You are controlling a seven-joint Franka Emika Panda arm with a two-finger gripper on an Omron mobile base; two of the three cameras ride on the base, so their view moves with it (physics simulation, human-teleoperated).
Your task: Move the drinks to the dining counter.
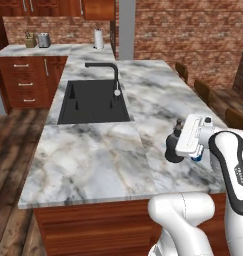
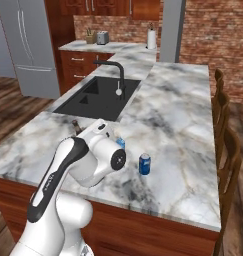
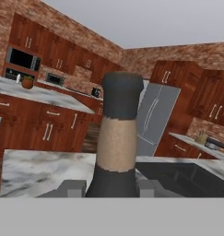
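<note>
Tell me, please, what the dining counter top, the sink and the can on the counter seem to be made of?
The counter top looks like polished marble: grey-white with dark veins and a soft sheen. The sink looks like matte black composite or coated metal; its flat, dull surface leaves this open. The can looks like printed metal, blue and white, though it is too small to be sure.

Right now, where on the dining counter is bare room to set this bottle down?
Bare marble lies between the sink and the near counter edge, and right of the faucet. It is crowded around the gripper, near the can.
</note>
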